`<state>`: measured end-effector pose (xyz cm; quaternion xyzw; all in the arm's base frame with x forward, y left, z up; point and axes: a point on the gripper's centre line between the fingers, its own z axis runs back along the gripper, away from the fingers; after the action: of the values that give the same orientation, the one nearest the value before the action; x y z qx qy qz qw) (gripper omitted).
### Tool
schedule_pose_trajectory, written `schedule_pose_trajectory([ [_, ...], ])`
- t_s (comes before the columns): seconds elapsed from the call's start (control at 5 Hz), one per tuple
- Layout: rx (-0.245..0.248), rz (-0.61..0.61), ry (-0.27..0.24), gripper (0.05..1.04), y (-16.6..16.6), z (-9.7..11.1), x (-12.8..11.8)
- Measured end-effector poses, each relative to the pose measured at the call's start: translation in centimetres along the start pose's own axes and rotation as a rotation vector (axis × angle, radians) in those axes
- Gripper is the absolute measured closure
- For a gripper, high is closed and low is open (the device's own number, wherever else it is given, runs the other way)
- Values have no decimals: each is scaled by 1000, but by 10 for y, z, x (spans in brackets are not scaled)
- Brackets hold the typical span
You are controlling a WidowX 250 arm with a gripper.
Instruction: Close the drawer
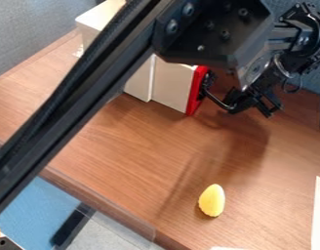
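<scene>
The black gripper (255, 103) hangs at the upper right, low over the wooden table, just right of the drawer's red front. The drawer (170, 87) has white sides and a red front panel (196, 91) facing right. A vertical edge separates its side from the white cabinet (138, 80) to the left, and the drawer stands out from it. A dark curved handle (216, 100) projects from the red front towards the gripper; whether they touch, I cannot tell. The arm covers much of the cabinet and the drawer's top.
A yellow, egg-shaped object (212, 200) lies on the table (117, 151) at the lower middle. White pieces lie at the right edge, one of them a strip (319, 215). The table's front edge runs diagonally across the lower left. Grey-blue panels stand behind.
</scene>
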<state>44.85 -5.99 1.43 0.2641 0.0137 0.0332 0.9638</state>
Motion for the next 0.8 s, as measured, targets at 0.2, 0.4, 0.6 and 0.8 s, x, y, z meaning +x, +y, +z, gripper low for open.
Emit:
schedule_pose_trajectory([
  [0.2, -22, 30, 28, 939, 10, -6, 0],
  [0.4, -31, 75, 84, 940, 42, -23, -6],
  [0.6, -51, 106, 104, 940, 67, -30, -13],
  [0.8, -93, 124, 91, 918, 72, -20, -17],
])
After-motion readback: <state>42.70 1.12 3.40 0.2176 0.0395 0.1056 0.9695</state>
